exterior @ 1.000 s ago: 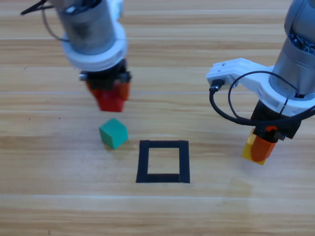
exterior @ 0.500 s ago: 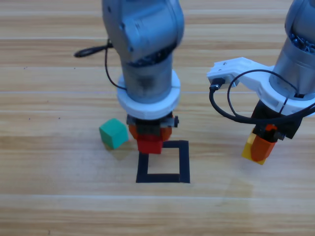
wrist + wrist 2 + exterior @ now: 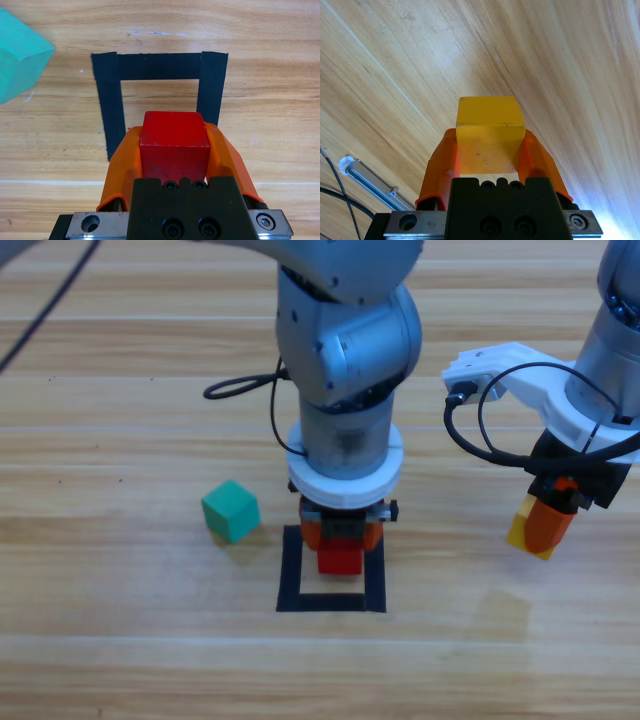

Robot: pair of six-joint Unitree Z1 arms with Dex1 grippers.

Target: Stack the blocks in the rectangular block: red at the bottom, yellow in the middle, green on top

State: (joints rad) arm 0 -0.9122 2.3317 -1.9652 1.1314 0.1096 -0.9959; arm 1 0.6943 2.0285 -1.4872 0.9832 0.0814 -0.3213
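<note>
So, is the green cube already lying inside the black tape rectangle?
No, the green cube sits on bare wood to the left of the black tape rectangle, fully outside its outline, in the high view.

Wooden table (image 3: pixel 120 640): green cube (image 3: pixel 230 510) resting left of black tape outline (image 3: pixel 375 575), apparently not touching.

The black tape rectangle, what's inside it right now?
The red cube, clamped by the left gripper, sits over the tape rectangle's far part, bare wood nearer. Whether it touches the table is hidden.
</note>
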